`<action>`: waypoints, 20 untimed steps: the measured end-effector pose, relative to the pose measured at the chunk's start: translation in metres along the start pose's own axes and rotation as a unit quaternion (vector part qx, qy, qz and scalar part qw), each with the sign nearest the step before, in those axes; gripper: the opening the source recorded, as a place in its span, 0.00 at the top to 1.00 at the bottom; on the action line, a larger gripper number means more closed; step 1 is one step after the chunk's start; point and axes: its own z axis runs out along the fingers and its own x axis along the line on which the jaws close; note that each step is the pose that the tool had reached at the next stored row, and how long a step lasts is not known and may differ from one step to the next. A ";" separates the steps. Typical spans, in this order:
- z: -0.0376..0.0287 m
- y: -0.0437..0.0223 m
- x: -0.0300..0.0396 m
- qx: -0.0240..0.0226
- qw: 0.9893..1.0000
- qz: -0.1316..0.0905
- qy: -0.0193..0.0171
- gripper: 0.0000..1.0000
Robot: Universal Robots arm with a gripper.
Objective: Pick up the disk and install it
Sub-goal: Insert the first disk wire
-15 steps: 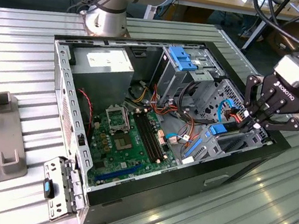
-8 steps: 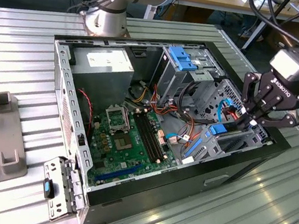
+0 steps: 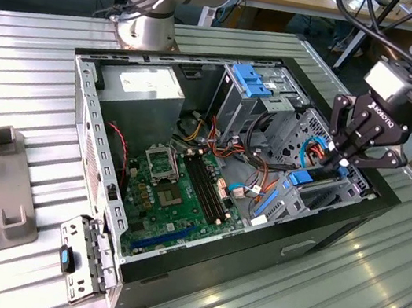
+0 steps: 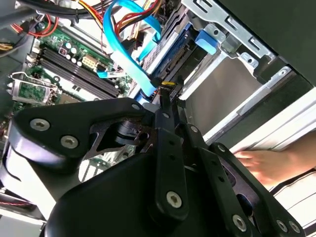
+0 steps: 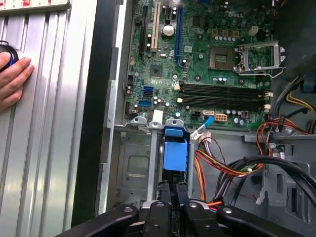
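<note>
While lowered into the open computer case [image 3: 102, 153], step: install phase, seating the disk in the front drive bay.
Pincer [image 3: 338, 163]: down at the bay by the case's front wall, on the exterior view's right; clenched, tips drawn nearly together in both wrist views [image 5: 172, 190] [image 4: 165, 96]; whether anything is nipped between them, cannot tell.
Disk [image 5: 175, 154]: edge-on in the bay, blue carrier rail just off the pincer tips; shows as a blue strip beside the motherboard [image 3: 302, 177]; looks mostly in, full seating not confirmable.
Cables: blue data cable [image 4: 126, 44] and orange-yellow power wires [image 5: 212, 170] crowd close beside the bay.
Person's hand [image 5: 12, 79]: resting on the ribbed metal counter [image 3: 32, 52] outside the case, clear of the arm.
Next move calls for: judged, a straight push along the bay rails, no tilt, wires kept out of the slot.
</note>
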 end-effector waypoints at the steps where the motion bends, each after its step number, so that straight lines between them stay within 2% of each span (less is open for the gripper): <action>1: 0.0002 -0.0006 -0.0009 -0.002 1.000 0.003 0.000 0.84; 4: 0.0000 -0.0062 -0.0072 -0.005 1.000 0.003 -0.001 0.84; 5: -0.0005 -0.0104 -0.0084 -0.006 1.000 0.003 -0.001 0.84; 7: -0.0008 -0.0147 -0.0084 -0.007 1.000 0.003 -0.001 0.84; 11: 0.0025 -0.0165 -0.0085 -0.010 1.000 0.007 -0.001 0.84; 15: 0.0026 -0.0167 -0.0085 -0.010 1.000 0.008 -0.001 0.84; 16: 0.0033 -0.0184 -0.0084 -0.012 1.000 0.008 -0.001 0.84; 18: 0.0035 -0.0201 -0.0084 -0.015 1.000 0.009 0.001 0.84; 20: 0.0034 -0.0228 -0.0088 -0.021 1.000 0.011 0.008 0.84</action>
